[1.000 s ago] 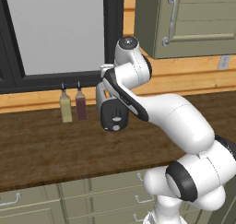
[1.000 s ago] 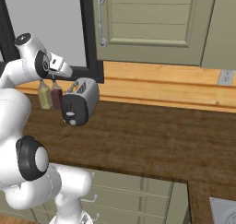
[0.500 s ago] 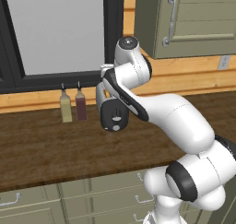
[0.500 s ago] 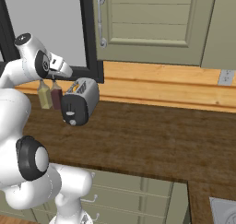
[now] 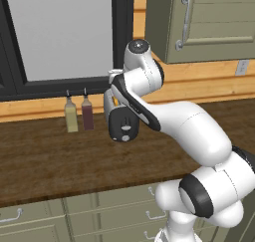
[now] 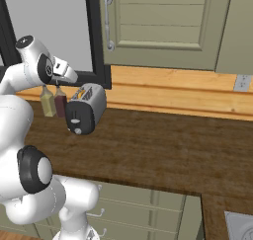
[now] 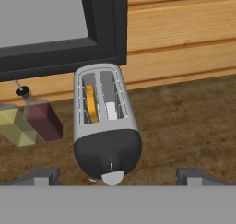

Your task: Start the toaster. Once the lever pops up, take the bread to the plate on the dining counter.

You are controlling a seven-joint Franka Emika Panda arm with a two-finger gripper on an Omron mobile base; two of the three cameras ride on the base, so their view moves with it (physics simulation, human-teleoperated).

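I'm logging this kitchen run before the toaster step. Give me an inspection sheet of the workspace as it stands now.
Surface: dark brown wood-grain counter above green-grey drawers.
Job's things: small silver two-slot toaster with black end panel and white knob stands on the counter below the window; orange-tan bread slice sits in one slot, a white piece in the other.
Clutter: olive-yellow bottle and dark red bottle beside the toaster.
Grippers: two-finger gripper hovers open just short of the toaster's knob end, holding nothing.
Cables: nothing seen.
Surroundings: black-framed window, green-grey wall cabinet with metal handle, pale wood backsplash with a wall outlet.
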